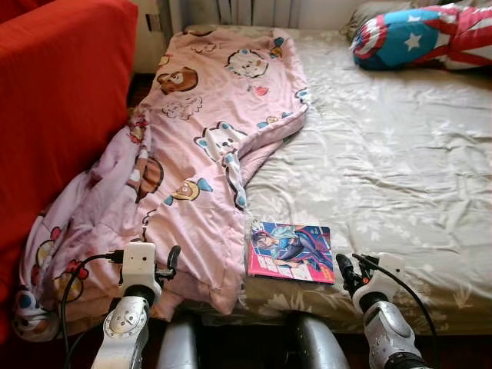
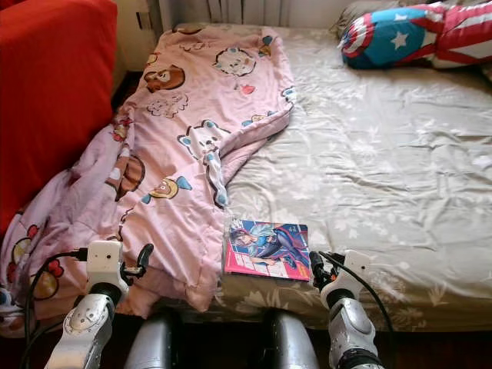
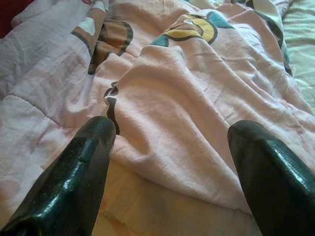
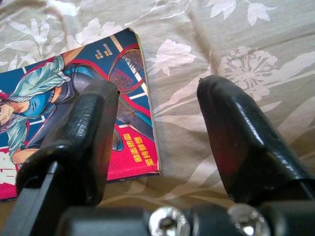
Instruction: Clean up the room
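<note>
A pink cartoon-print blanket (image 1: 207,138) lies crumpled along the bed's left side and spills over its near edge. A comic book (image 1: 290,251) with a blue and pink cover lies flat on the sheet near the bed's front edge. My left gripper (image 3: 170,162) stands open just above the blanket's near hem (image 3: 162,152). My right gripper (image 4: 157,142) is open, low over the sheet, at the book's right edge (image 4: 147,128). One finger (image 4: 78,137) is over the cover and the other (image 4: 241,132) over bare sheet.
The bed (image 1: 384,169) has a beige floral sheet. A star-and-stripe pillow (image 1: 423,34) lies at the far right. A red sofa (image 1: 54,108) stands close on the left. The blanket's lower end hangs toward the floor between sofa and bed.
</note>
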You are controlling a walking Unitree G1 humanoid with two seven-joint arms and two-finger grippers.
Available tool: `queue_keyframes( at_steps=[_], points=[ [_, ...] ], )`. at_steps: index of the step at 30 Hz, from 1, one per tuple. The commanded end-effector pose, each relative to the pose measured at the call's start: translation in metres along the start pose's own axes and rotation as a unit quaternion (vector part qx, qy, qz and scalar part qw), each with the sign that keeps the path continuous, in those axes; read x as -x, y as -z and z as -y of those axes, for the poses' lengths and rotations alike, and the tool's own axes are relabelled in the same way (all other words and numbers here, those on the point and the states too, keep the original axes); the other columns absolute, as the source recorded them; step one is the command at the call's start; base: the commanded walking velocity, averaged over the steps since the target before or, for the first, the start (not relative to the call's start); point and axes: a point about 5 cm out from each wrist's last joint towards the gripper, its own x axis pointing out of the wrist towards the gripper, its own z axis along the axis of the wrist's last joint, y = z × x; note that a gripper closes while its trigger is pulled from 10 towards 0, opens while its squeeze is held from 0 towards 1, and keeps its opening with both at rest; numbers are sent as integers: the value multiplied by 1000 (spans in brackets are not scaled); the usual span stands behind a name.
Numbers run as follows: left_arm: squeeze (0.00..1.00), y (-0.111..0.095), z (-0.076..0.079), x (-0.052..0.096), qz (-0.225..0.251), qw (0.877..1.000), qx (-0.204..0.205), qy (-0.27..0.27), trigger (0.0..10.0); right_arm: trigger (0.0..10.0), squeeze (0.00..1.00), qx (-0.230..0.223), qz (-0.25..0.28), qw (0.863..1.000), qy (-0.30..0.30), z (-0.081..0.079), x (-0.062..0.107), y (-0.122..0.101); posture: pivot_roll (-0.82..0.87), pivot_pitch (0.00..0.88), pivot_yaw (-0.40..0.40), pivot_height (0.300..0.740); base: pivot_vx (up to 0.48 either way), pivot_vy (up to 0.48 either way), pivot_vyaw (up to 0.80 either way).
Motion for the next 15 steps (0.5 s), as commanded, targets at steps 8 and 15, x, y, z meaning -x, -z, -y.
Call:
queue_keyframes(
  at_steps=[8, 15],
  points=[
    [0, 4, -10, 11, 1, 1000, -23, -11, 10000, 10000, 0, -77, -14, 997, -26, -8, -1, 8, 115, 201, -87, 583, 0, 0, 0],
    [0, -1, -24, 20, 1, 999, -40, -21, 10000, 10000, 1000, -72, -26, 997, -31, -13, 2, 17, 164, 291, -36, 583, 0, 0, 0]
  ],
)
